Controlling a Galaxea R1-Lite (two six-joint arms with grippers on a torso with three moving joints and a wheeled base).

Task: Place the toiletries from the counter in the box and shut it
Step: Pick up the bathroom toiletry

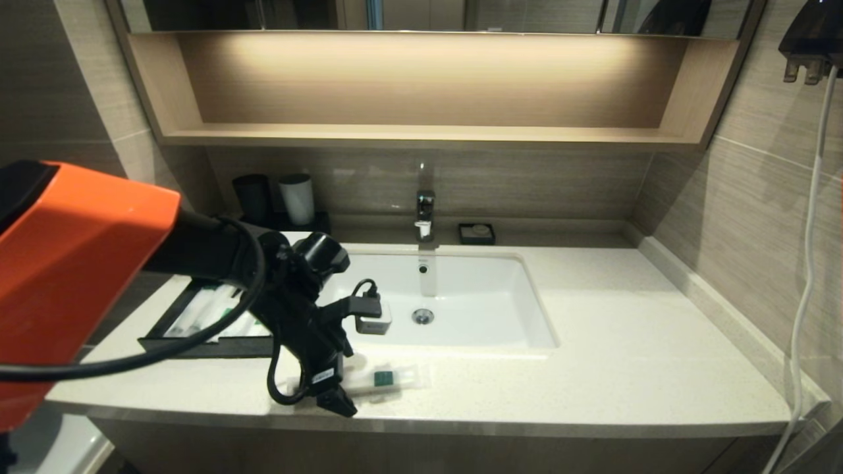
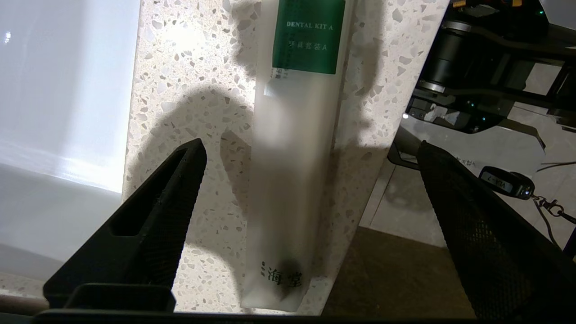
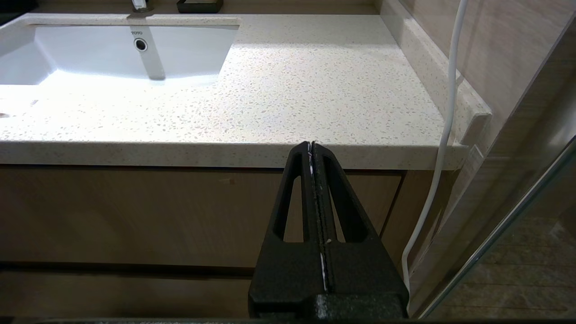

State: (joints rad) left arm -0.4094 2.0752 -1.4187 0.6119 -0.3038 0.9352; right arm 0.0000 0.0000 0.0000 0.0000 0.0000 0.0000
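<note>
Our left gripper (image 2: 310,157), fingers wide apart, hangs over the dental kit packet (image 2: 292,180) on the counter (image 2: 189,67) front edge; the packet's long axis runs between our fingers, crosswise to closing.

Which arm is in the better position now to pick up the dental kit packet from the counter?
Probably the left. The left gripper is open, one finger on each side of the packet. The right gripper is shut, before the counter edge, far away.

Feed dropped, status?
Left gripper open above clear plastic toothbrush packet on speckled counter. Right gripper shut, parked off to the right. Nothing obstructing.
</note>
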